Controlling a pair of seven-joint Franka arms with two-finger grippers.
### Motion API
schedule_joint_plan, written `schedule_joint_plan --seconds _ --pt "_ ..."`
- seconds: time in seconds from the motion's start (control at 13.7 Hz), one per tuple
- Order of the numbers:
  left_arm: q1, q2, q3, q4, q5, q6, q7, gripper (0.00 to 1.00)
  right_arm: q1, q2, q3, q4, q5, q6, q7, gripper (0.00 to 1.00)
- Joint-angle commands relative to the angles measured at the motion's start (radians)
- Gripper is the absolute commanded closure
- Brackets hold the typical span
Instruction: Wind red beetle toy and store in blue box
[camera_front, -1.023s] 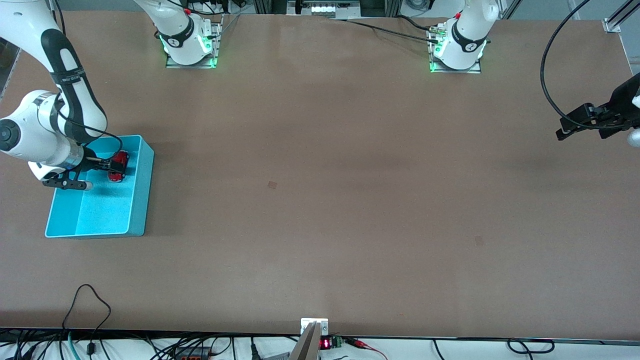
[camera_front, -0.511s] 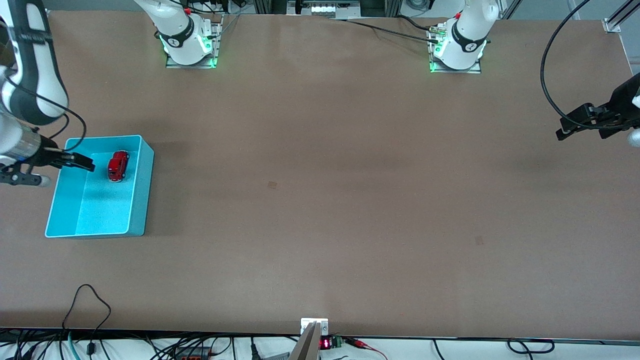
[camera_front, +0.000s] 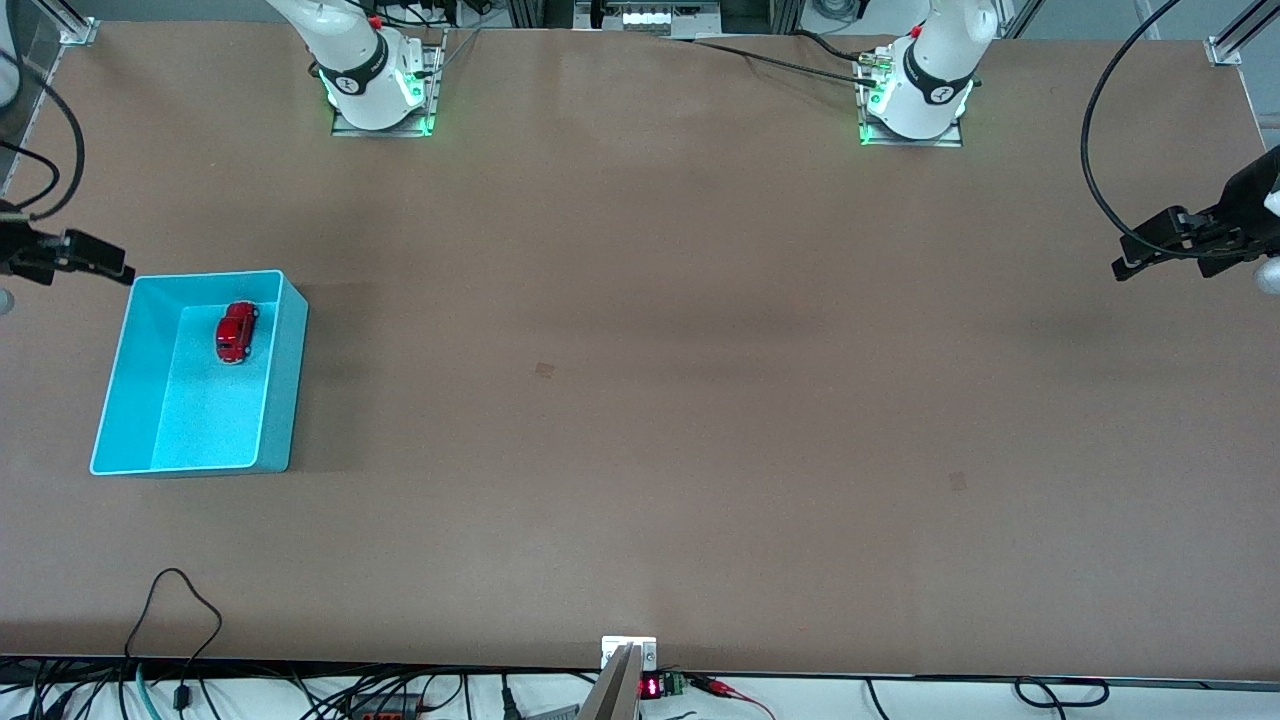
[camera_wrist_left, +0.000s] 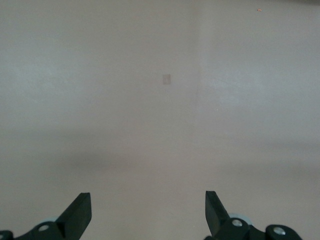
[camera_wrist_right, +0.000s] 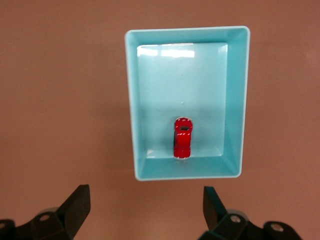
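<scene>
The red beetle toy (camera_front: 236, 332) lies on the floor of the blue box (camera_front: 283, 390), in the part of the box farther from the front camera. The right wrist view shows the toy (camera_wrist_right: 183, 137) inside the box (camera_wrist_right: 131, 100), free of any grip. My right gripper (camera_front: 122, 273) is open and empty, up over the bare table just outside the box's corner at the right arm's end; its fingers (camera_wrist_right: 77, 200) stand wide apart. My left gripper (camera_front: 1128, 264) is open and empty, and waits over the table at the left arm's end; it also shows in the left wrist view (camera_wrist_left: 148, 207).
The box stands near the table's edge at the right arm's end. Two small dark marks (camera_front: 544, 370) (camera_front: 958, 481) lie on the brown table. Cables (camera_front: 180, 600) run along the edge nearest the front camera. The arm bases (camera_front: 380, 90) (camera_front: 915, 100) stand at the top.
My right gripper let go of the beetle toy inside the box, opened, and drew up and out of the box toward the table's edge. The toy stayed in the box. The left arm has not moved.
</scene>
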Motion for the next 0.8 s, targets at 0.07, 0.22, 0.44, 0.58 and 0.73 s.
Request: schedule_joint_plan --seconds 0.07,0.22,0.44,0.58,0.73 --pt "0.001 -0.018 -0.003 -0.010 -0.003 -0.002 0.002 0.00 0.050 -0.029 -0.011 0.066 0.009 -0.088 -0.006 0.00" --pt "0.001 -0.018 -0.004 -0.010 -0.003 -0.008 0.002 0.00 0.059 -0.034 -0.012 0.083 0.011 -0.095 -0.003 0.00" --pt "-0.008 -0.020 -0.016 -0.010 -0.003 -0.010 0.002 0.00 0.056 -0.032 -0.014 0.086 0.011 -0.105 -0.001 0.00" --pt "0.000 -0.020 -0.026 -0.010 -0.001 -0.011 0.002 0.00 0.060 -0.032 -0.035 0.088 0.011 -0.108 -0.001 0.00" --pt "0.001 -0.020 -0.026 -0.010 -0.001 -0.022 0.002 0.00 0.060 -0.032 -0.037 0.086 0.012 -0.115 -0.001 0.00"
